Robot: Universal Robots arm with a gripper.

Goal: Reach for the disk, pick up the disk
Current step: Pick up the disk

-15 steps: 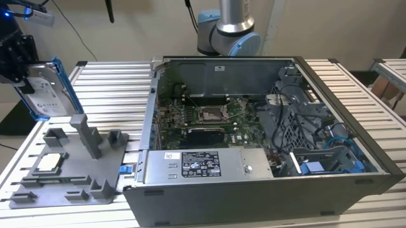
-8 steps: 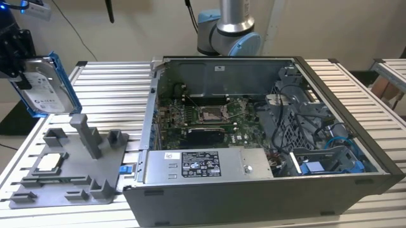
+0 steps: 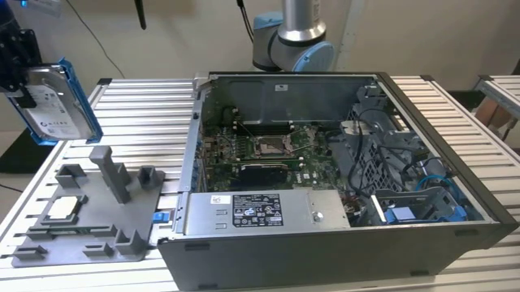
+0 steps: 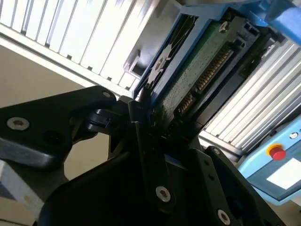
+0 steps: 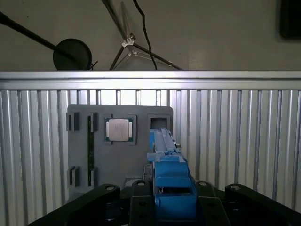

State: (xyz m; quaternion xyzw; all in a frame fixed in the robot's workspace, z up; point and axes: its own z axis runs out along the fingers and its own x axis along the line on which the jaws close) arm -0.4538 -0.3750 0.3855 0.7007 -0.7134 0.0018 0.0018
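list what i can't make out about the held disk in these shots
- Exterior view: the gripper is cut off by the picture's left edge, so most of its body is out of frame.
- First wrist view: the disk is seen edge-on, so both flat faces are hidden.
- Second wrist view: the disk's far end is cut off by the picture's edge, and the gripper's black body hides its near end.
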